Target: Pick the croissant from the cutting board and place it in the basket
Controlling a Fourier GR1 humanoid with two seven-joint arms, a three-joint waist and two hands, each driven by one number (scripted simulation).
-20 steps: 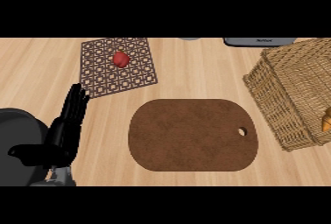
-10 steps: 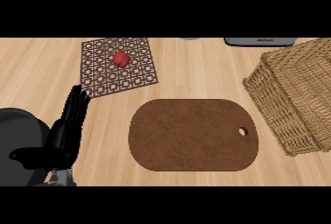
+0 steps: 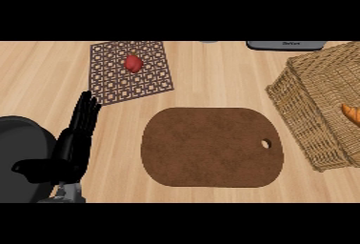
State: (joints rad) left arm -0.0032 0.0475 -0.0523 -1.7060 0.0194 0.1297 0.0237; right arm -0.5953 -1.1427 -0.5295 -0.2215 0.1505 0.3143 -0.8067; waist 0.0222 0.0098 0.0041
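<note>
Croissant (image 3: 350, 114) lies in the basket (image 3: 309, 105) at the right edge; cutting board (image 3: 211, 147) bare. My left hand (image 3: 74, 140) rests with straight fingers. I judge placement done; next, withdraw.

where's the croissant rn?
Head view, far right edge: the croissant shows over the wicker basket, right of the bare cutting board.

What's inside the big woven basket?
An orange-brown piece, probably the croissant, shows in the wicker basket at the view's right edge. Only part of it appears; the rest, and most of the basket's inside, is cut off by the edge.
</note>
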